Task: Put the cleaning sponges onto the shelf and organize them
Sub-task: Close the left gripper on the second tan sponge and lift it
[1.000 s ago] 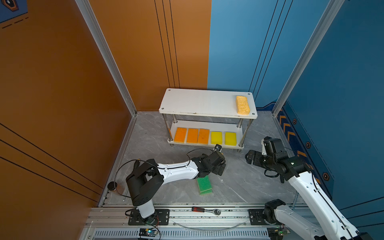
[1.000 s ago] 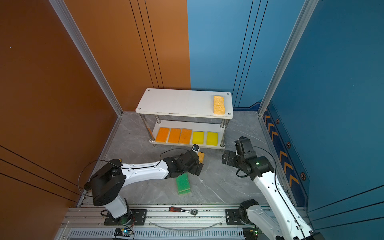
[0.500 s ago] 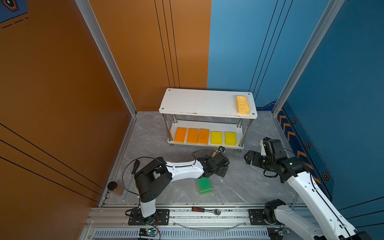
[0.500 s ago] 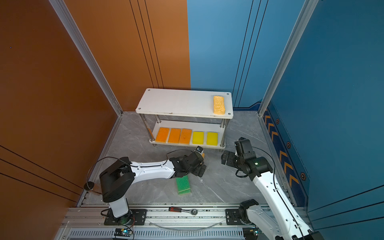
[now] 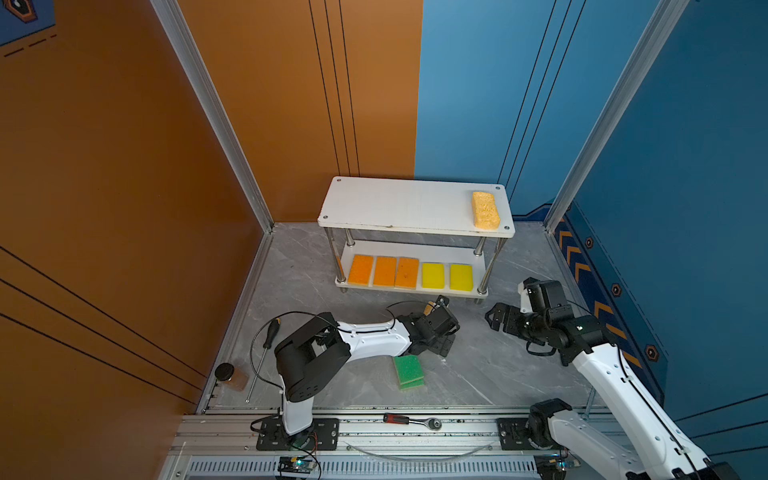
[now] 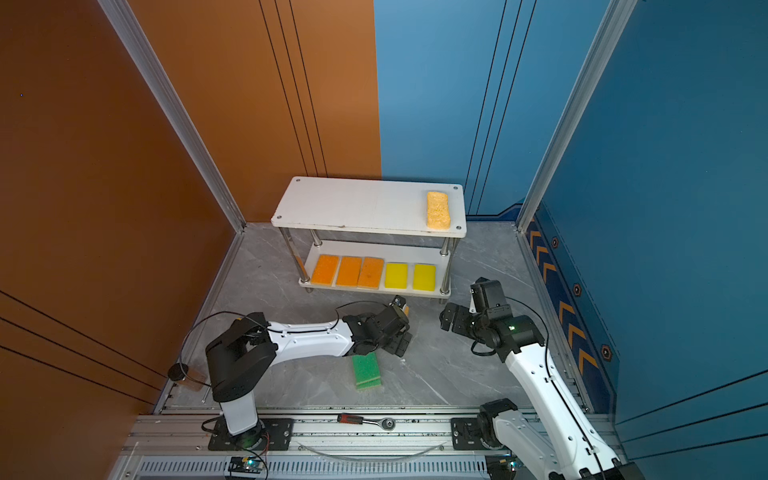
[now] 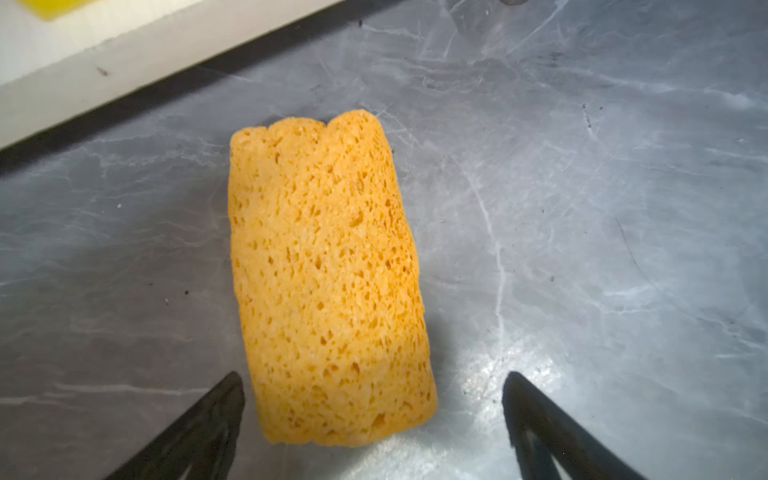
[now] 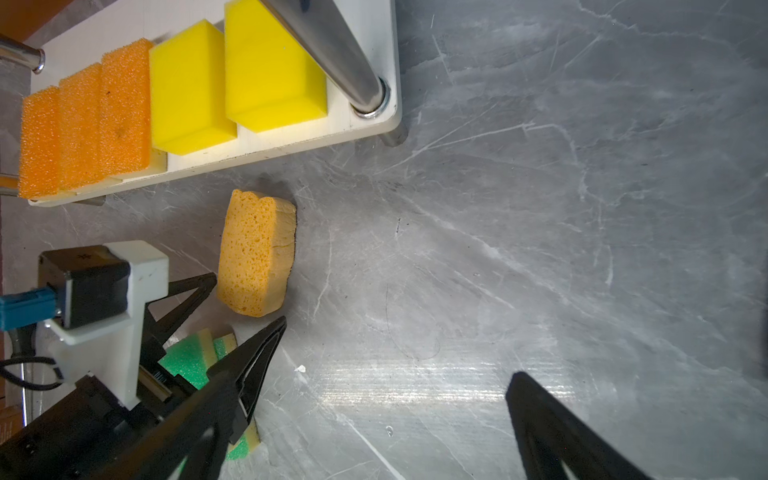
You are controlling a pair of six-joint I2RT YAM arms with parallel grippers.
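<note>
Sponge pickup, left side: porous sponge (image 7: 328, 282) lying flat on the counter (image 7: 582, 208), just in front of the shelf (image 5: 407, 203), near end between the wide-spread fingers of the left tool (image 7: 374, 384), nothing pinched yet. Slide further along for a mid-body pinch, not the tip. Squeeze gently, since it's soft-looking foam and probably squashy. Lift high enough to clear the shelf edge, then park beside the matching sponge (image 5: 485, 210) up top. Right tool (image 5: 493, 319) gaping too, holding nothing; best kept clear. Green pair (image 5: 409, 371) stacked on the counter for later.
</note>
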